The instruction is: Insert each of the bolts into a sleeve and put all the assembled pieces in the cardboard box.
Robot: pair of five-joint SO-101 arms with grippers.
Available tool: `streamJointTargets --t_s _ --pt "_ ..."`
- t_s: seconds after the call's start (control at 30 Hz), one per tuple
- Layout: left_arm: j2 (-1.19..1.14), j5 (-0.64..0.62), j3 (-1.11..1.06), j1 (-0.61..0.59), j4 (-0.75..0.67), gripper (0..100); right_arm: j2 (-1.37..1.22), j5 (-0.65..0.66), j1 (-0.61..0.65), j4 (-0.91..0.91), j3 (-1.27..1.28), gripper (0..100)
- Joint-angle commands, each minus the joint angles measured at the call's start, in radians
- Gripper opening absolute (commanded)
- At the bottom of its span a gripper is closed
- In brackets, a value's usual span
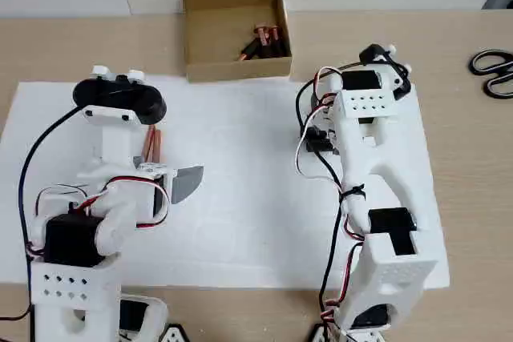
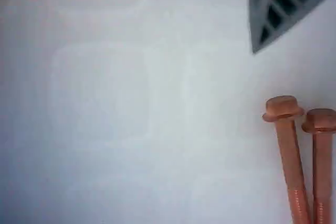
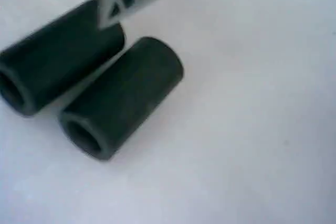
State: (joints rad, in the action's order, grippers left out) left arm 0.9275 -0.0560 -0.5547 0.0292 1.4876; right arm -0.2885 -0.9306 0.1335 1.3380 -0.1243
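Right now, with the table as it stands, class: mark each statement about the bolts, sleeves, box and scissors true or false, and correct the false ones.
1. Two copper bolts lie side by side on the white paper. True.
2. The cardboard box is empty. False: assembled pieces, dark with copper ends, lie inside it.
3. Two black sleeves lie next to each other on the paper. True.
4. The scissors sit inside the box. False: they lie on the bare table, near its right edge.
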Motion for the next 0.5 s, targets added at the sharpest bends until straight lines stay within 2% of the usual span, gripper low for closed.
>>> streamJointTargets --t_s 0.0,0.47 --pt "0.012 0.008 0.002 0.005 -0.025 31 0.002 -0.035 0.002 -0.008 -0.043 16.0" --pt "0.012 0.008 0.002 0.005 -0.025 31 -0.160 -0.077 0.001 -0.070 -0.049 15.9"
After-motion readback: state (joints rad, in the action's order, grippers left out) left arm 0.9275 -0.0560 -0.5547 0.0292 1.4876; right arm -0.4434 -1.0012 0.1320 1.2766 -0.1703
